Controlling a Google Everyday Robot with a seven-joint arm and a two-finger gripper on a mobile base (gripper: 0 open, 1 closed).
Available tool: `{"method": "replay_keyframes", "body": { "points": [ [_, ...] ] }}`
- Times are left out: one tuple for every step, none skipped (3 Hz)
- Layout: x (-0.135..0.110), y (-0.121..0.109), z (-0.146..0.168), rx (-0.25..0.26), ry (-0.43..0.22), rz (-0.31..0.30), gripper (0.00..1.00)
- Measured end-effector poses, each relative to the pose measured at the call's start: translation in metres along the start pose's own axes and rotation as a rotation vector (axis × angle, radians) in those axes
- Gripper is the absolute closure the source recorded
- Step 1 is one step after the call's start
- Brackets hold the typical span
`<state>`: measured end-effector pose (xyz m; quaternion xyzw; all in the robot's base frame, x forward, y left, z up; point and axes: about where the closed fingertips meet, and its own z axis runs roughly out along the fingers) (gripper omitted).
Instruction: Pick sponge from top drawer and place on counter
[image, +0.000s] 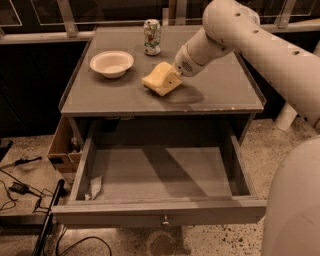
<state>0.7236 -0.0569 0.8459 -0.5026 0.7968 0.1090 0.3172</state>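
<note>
Located the sponge (159, 80) lying on the counter (215, 95), pale yellow, its far end slightly raised. Found the gripper (173, 76) hard against the right end of the sponge and touching it. Tip mostly masked by the sponge and the rounded wrist housing, so unable to tell whether clamped on the sponge or merely resting against it. Traced the arm (240, 35) up and to the right of the sponge, cut off at the frame edge. Noted a further large pale rounded body (300, 200) well below and right of the sponge, also cut off and not identifiable in detail. Recorded a white bowl (111, 63) left of the sponge, well apart from it, and an upright can (152, 36) just behind the sponge toward the back edge. Checked the can label: mottled red and green print on white, no legible writing or brand. Confirmed the top drawer (160, 175) pulled out below and in front of the sponge, with its knob (164, 220) central on the front panel. Found a crumpled paper scrap (95, 187) in the drawer corner down and left of the sponge. Noted cables (20, 187) on the floor far left of the sponge, partly lost in shadow.
</note>
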Motion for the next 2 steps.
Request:
{"method": "replay_keyframes", "body": {
  "points": [
    [-0.0079,-0.0049,-0.0044,0.002,0.008,0.019,0.0],
    [-0.0079,-0.0049,-0.0044,0.002,0.008,0.019,0.0]
  ]
}}
